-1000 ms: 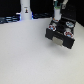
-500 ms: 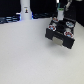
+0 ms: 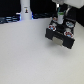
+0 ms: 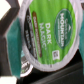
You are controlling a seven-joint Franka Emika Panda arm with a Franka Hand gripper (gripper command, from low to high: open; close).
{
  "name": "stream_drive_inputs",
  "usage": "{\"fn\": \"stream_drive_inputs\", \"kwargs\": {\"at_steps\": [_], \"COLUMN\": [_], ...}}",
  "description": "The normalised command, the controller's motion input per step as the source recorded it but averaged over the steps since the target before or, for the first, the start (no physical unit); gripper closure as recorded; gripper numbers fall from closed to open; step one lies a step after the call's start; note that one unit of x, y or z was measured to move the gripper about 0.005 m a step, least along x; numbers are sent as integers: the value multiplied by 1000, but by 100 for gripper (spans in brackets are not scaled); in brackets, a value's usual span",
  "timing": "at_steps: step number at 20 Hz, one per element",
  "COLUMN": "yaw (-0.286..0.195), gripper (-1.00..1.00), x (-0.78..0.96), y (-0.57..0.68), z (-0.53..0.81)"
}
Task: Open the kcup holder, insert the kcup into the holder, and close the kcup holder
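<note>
A: Exterior view, upper right of frame. Holder [image 3: 62, 31], black and boxy, sits on the white desk [image 3: 25, 55]. Its drawer looks pulled out toward the lower right, with pale shapes showing inside; too blurred to count slots.

B: And the kcup?

A: Kcup [image 3: 59, 11] is over the back part of the holder, a small green and white spot under the fingers [image 3: 59, 10]. The arm enters from the top edge of the frame.

B: The wrist view confirms it. Kcup [image 4: 50, 32] fills most of the picture, green lid facing the camera, white rim around it, "DARK MAGIC" printed on it. A teal finger pad [image 4: 16, 47] presses against the rim at one side. So the fingers are closed on the kcup.

A: Touching the holder?

B: Cannot tell. Part of the dark holder and another pod's white rim show behind the lid.

A: White robot arm base with a dark mark stands at upper left, well apart from the holder.
</note>
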Motion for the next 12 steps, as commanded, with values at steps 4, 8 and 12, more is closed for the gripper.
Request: {"fn": "stream_drive_inputs", "kwargs": {"at_steps": [4, 8, 12], "yaw": [7, 6, -20], "gripper": [100, 100, 100], "x": [308, 125, 129], "y": [83, 29, -49], "z": [-51, -71, 166]}}
